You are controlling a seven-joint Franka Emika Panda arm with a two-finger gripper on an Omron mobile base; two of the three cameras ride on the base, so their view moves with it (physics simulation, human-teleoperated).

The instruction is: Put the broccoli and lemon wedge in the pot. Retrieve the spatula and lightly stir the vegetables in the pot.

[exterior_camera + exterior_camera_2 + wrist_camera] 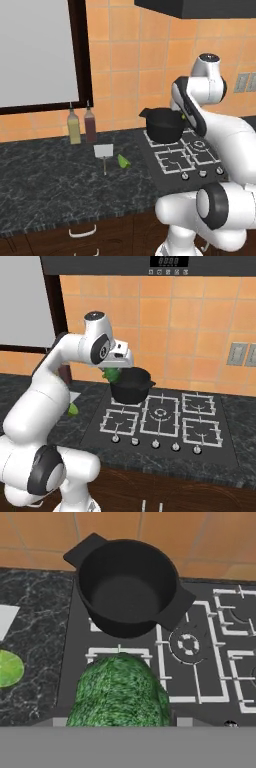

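I have the broccoli (120,689) clamped between my fingers — my gripper (112,375) is closed around the green head, jaws standing fairly wide because the floret is bulky. In the hand view it sits at the bottom, hiding my fingertips, with the stovetop (200,662) below it.

The pot (127,587) is squat, black and empty, sitting on the rear left burner with its two side handles sticking out. In the right base view the broccoli hangs just beside the pot's (131,385) left rim, raised above the cooktop and not yet over the opening.

On the dark marble counter (50,175) left of the stove lies the spatula (103,152) — pale square blade toward the wall, thin handle pointing to the counter's front edge. The lemon wedge (123,161) rests just beside it on the right, between spatula and stovetop. Two bottles (82,126) stand against the tiled wall behind them, one yellowish, one dark red.
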